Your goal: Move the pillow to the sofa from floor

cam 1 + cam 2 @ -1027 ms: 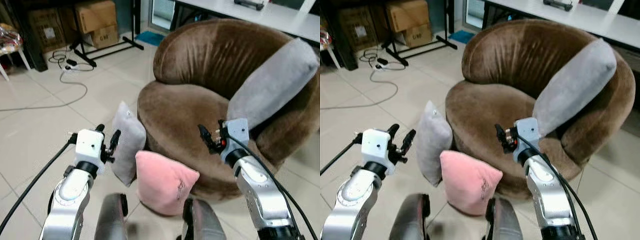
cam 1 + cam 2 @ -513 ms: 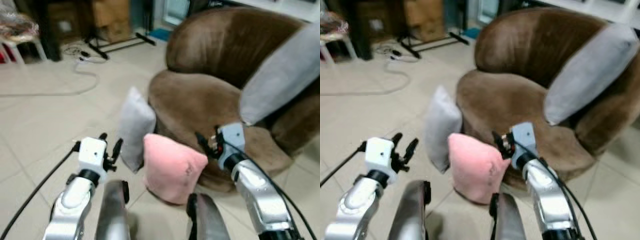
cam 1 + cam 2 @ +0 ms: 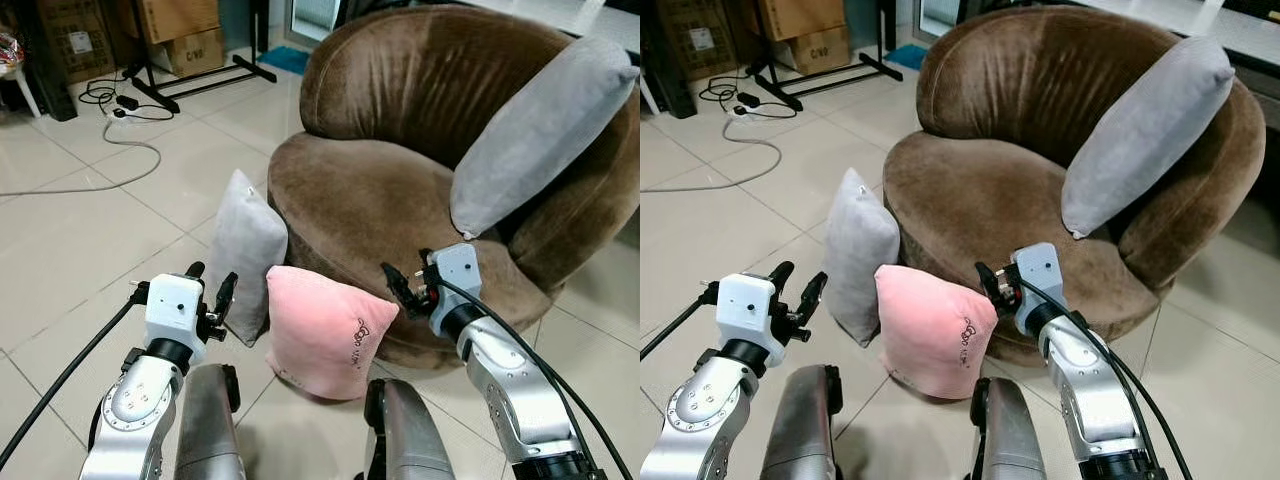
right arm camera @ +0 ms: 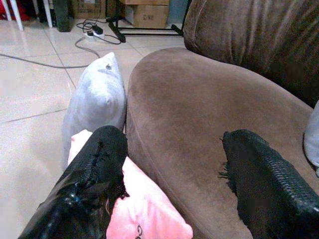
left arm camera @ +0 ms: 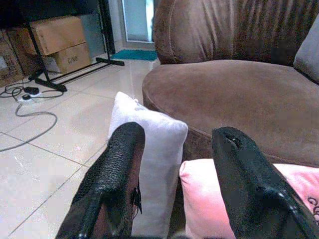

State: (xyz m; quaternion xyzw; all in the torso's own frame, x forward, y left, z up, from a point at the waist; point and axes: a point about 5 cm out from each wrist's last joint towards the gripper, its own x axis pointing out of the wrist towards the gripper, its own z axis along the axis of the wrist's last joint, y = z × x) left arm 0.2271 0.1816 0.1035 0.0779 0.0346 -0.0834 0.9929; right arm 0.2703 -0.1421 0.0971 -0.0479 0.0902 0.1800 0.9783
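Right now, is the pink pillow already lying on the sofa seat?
No, the pink pillow stands on the tiled floor, leaning against the front of the brown sofa.

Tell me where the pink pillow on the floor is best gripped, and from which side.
Probably at the top edge of the pink pillow, coming from above. It stands upright on the floor, leaning against the sofa front with the grey floor pillow beside it, so its upper seam is the free, narrow part. Both the left tool and right tool are open nearby.
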